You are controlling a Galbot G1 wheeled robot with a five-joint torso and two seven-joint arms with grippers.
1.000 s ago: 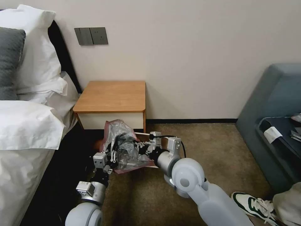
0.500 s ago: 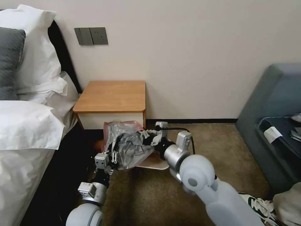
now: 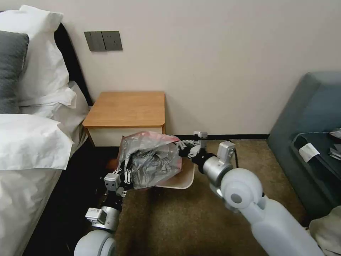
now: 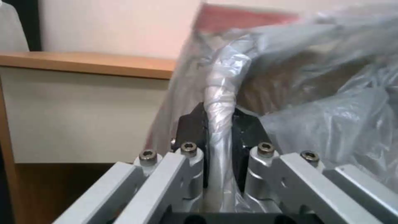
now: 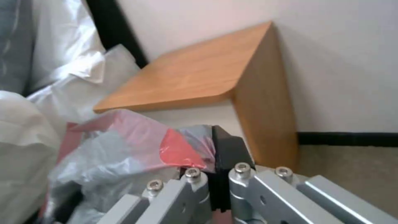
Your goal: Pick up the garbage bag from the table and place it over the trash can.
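Garbage bag (image 3: 151, 161) hangs stretched between both grippers, in front of the table's (image 3: 128, 108) white drawer face and above the near-left part of the trash can (image 3: 179, 179), whose cream rim shows past the bag's lower right edge. Table top carries nothing.

Left gripper (image 3: 125, 176): at the bag's lower left edge, fingers pinched tight on a twisted rope of film; the left wrist view shows that rope (image 4: 219, 102) running straight down between the black pads.

Right gripper (image 3: 183, 145): at the bag's upper right corner, just off the table's front right corner, fingers clamped narrow on the pinkish-red edge (image 5: 176, 149); the right wrist view shows the film gathered between the pads.

Handling, judged: very light, limp, crinkled, slippery film. It probably tears or slides out if pulled hard, and the mouth will collapse unless kept under tension. The hem is the sensible grip, at opposite sides of the mouth. The left hold appears to be on bunched film rather than a clean hem, so the opening may not spread as wide as the bin's rim.

Status, judged: bag picked up, not yet seated over the rim.
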